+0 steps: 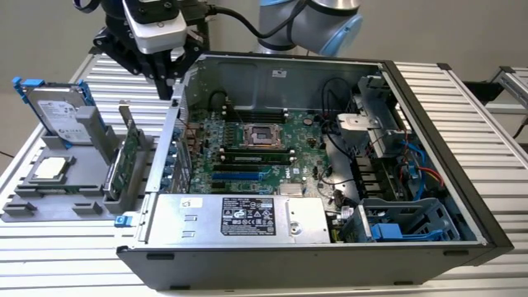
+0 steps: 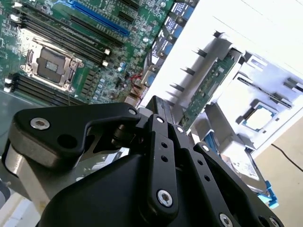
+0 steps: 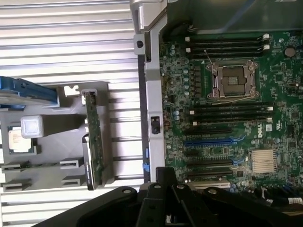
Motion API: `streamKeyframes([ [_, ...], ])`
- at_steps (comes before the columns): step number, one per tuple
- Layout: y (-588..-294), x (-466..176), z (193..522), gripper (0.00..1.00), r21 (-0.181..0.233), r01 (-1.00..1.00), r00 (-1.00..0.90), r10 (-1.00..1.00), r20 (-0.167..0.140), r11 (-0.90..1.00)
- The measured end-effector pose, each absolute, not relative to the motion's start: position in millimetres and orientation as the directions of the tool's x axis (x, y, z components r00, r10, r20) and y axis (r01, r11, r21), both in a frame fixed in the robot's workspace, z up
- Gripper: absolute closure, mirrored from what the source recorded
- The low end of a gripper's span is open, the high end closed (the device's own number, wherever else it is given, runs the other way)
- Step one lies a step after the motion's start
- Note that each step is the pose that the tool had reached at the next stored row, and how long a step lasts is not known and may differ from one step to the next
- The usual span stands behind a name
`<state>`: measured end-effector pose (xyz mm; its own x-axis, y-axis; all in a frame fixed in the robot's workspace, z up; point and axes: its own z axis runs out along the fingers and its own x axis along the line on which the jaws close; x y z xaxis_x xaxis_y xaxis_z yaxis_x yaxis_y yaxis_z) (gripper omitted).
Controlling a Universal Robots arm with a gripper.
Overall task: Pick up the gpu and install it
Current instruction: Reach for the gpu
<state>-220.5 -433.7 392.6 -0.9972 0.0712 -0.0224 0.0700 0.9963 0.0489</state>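
One end effector (image 1: 166, 93) (pressed together, empty) points down near the upright gpu (image 1: 125, 162).

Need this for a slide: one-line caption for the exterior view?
The gripper hovers above the open computer case edge; the gpu stands upright in its grey holder beside the case.

My 1 arm (image 1: 318, 21) arches across the top of the exterior view, its grey-and-blue joint bent toward the exterior view's left. The white-capped wrist (image 1: 157, 28) is turned so the gripper (image 1: 167, 91) points straight down. Its 2 black fingers (image 2: 161, 123) meet at the tips, gripping nothing. In the first wrist view the linkages (image 3: 156, 208) fan back from that closed point.
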Motion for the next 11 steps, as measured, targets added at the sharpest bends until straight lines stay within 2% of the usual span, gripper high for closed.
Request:
streamKeyframes([
  [11,-437.0,-228.7,392.6,1.00,0.049,0.070,-0.997,0.071,-0.022,0.996],
])
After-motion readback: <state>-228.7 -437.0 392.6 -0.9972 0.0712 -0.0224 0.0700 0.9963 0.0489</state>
